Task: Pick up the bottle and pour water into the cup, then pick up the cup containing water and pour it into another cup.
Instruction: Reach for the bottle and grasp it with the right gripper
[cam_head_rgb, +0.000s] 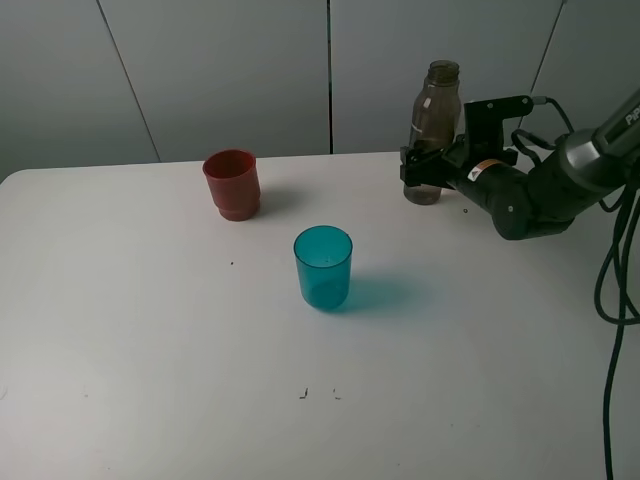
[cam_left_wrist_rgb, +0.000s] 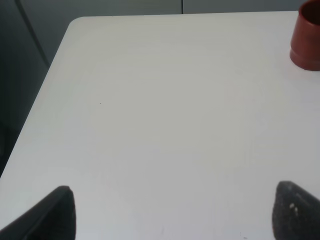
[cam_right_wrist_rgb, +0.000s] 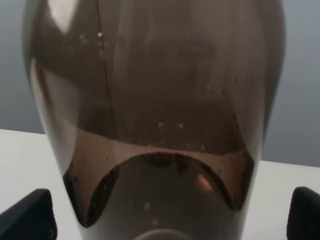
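The smoky grey-brown bottle (cam_head_rgb: 435, 110) stands upright at the back right of the white table, with no cap showing. My right gripper (cam_head_rgb: 425, 168) is open with its jaws on either side of the bottle's lower body; in the right wrist view the bottle (cam_right_wrist_rgb: 160, 100) fills the frame between the fingertips of the gripper (cam_right_wrist_rgb: 165, 215). The teal translucent cup (cam_head_rgb: 323, 266) stands upright mid-table. The red cup (cam_head_rgb: 232, 183) stands upright at the back left and shows in the left wrist view (cam_left_wrist_rgb: 307, 37). My left gripper (cam_left_wrist_rgb: 172, 215) is open and empty over bare table, out of the exterior view.
The white table (cam_head_rgb: 150, 350) ends at a grey panelled wall behind. The right arm's black cables (cam_head_rgb: 615, 300) hang at the right edge. The table's left edge and corner (cam_left_wrist_rgb: 70, 30) show in the left wrist view.
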